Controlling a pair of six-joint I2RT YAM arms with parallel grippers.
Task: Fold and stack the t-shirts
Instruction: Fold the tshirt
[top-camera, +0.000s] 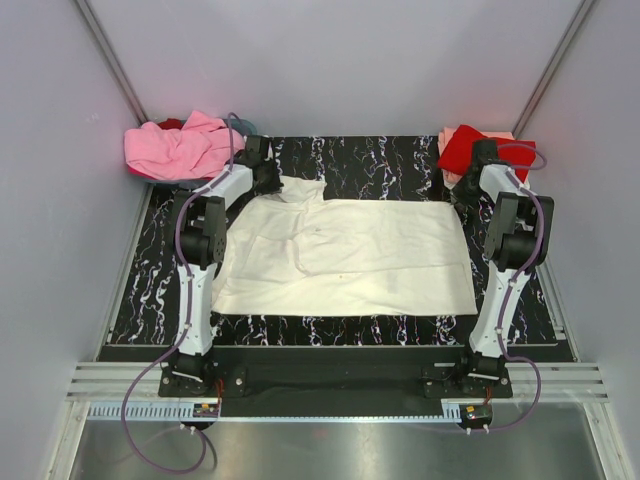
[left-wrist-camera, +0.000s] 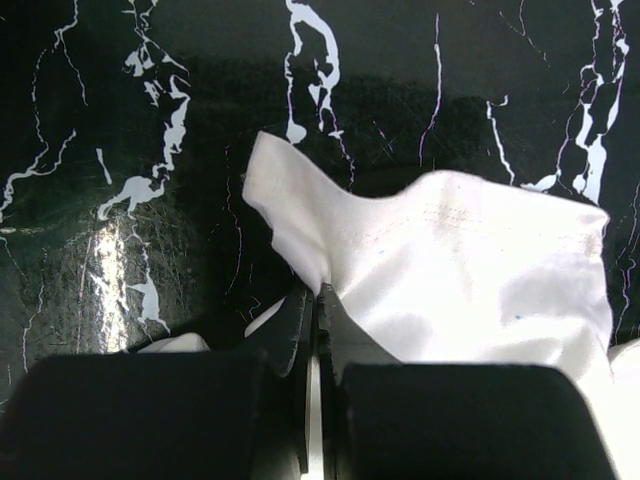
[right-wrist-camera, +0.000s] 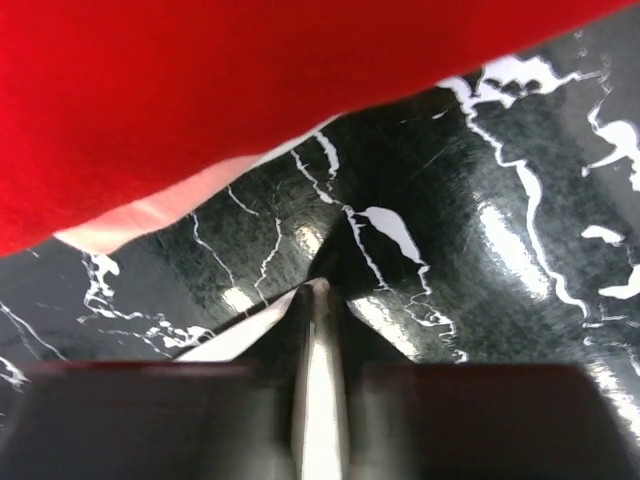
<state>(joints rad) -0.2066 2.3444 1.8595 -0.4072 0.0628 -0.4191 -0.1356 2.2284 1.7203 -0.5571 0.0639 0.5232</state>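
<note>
While cream-white t-shirt (top-camera: 350, 255) is lying flat mid-frame on desk (top-camera: 330, 150), left claw (left-wrist-camera: 317, 300) clenching its upper-left corner; right claw (top-camera: 470, 185) sitting at upper-right corner, closed on the cloth. Likely starting first fold; next move calling for both corners lifting evenly toward lower hem.

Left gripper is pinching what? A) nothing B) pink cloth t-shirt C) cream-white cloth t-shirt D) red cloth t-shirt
C: the left wrist view shows the left gripper shut on an edge of the cream-white cloth t-shirt.
</note>
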